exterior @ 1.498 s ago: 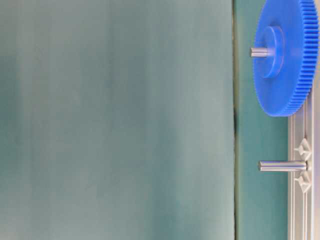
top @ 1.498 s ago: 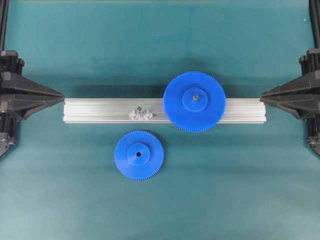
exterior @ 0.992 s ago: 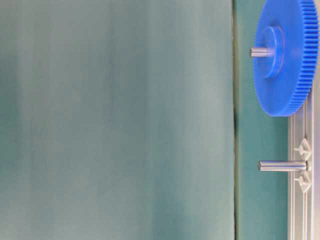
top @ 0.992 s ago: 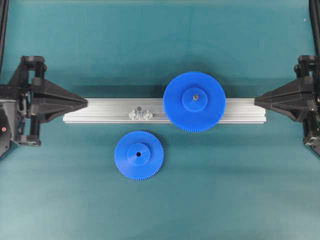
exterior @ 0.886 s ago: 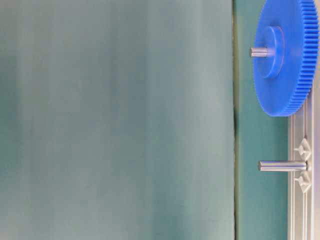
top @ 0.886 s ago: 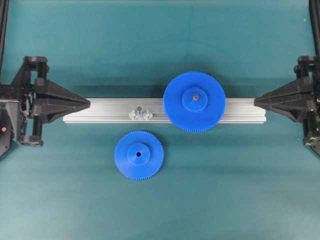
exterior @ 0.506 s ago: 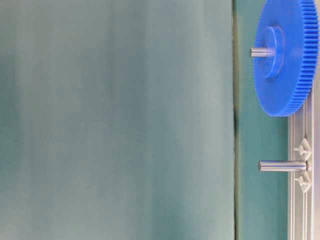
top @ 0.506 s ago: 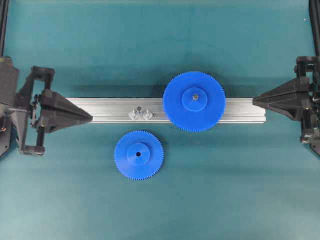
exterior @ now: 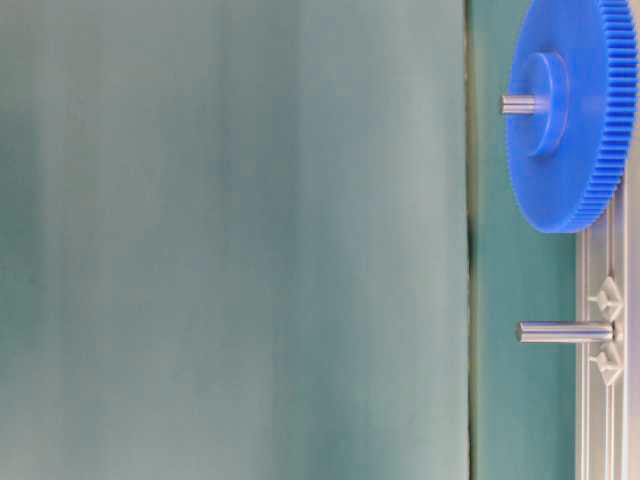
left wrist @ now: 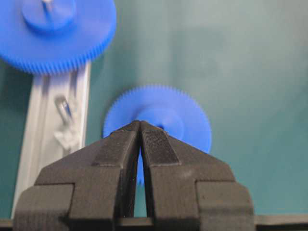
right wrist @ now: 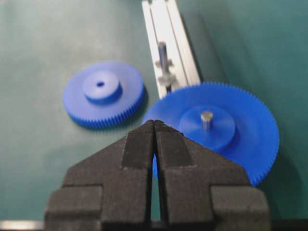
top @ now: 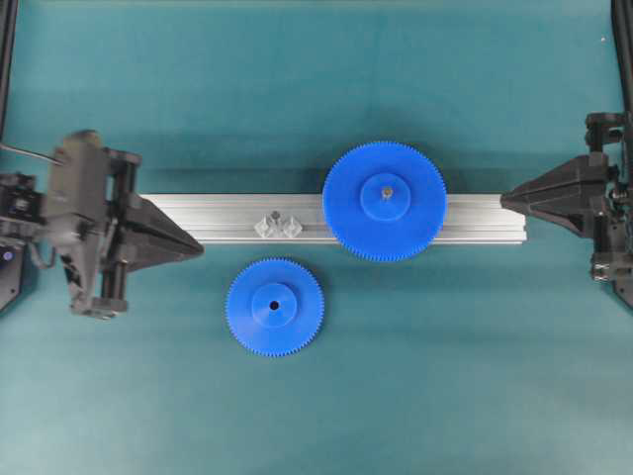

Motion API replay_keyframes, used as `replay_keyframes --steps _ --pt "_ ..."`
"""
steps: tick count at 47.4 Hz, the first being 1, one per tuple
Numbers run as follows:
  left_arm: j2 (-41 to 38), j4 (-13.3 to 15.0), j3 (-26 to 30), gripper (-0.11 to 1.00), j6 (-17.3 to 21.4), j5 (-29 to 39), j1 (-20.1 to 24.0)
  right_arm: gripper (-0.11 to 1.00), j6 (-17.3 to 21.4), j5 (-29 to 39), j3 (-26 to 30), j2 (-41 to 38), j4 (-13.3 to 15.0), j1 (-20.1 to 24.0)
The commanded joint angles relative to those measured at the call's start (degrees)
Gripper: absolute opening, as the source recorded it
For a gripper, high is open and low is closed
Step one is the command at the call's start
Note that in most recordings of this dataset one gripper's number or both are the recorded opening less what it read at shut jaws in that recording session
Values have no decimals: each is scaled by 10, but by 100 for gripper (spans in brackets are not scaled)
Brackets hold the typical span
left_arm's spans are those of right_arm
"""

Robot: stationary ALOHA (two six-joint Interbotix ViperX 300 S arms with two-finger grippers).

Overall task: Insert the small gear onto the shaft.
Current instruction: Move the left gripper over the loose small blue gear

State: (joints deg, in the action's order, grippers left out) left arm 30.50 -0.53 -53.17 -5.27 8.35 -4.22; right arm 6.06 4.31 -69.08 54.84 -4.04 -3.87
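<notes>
left gripper: at the left side of the overhead view, its black tapered jaws pressed together to a point and holding nothing; the tip lies over the left end of the rail and points toward the middle of the table. In its own wrist view the two fingertips meet with only a thin dark slit between them.
rail: long silver grooved bar lying across the table, running from under the left gripper's tip toward the right gripper.
shaft: short silvery pin standing upright on the rail in a clear faceted base, ahead of the left gripper's tip and apart from it. The table-level view shows it bare, with nothing on it.
small gear: flat on the green table, hub up, dark centre hole showing; just ahead of the left gripper's tip and off to the near side of the rail, touching neither gripper nor rail. In the left wrist view it sits directly beyond the closed fingertips.
large gear: seated on the rail with a grey pin tip at its hub, nearer the right gripper than the left.
right gripper: at the right side, jaws closed to a point and empty, tip over the rail's right end, well apart from the small gear.
table: plain green surface.
</notes>
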Motion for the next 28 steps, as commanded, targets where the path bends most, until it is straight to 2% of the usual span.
replay_keyframes --steps 1,28 --pt "-16 -1 26 12 1 19 -6 4 5 6 10 -5 0 -3" --pt "-135 -2 103 12 0 70 -25 4 6 9 6 -5 0 -8"
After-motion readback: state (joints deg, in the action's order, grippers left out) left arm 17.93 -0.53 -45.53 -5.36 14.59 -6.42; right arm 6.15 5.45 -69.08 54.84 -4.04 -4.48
